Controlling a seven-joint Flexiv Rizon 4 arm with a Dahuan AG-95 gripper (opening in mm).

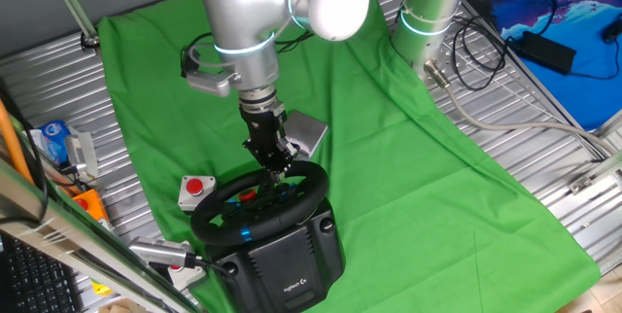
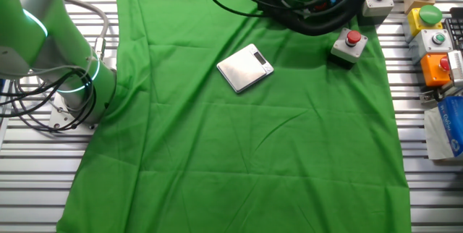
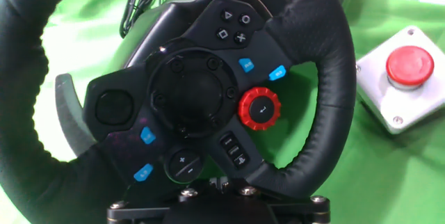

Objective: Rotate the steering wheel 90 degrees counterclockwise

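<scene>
The steering wheel is a black rim around a hub with red and blue buttons, on a dark grey base at the near edge of the green cloth. My gripper comes down onto the rim's far side. The hand view is filled by the rim and the hub with its red dial. At the bottom edge the rim runs in under my gripper, whose jaws look closed on it, though the fingertips are mostly hidden. The other fixed view shows part of the wheel beneath my arm at the top edge.
A white box with a red button sits just left of the wheel. A flat silver scale lies behind it on the green cloth. Cables and more button boxes line the table edges.
</scene>
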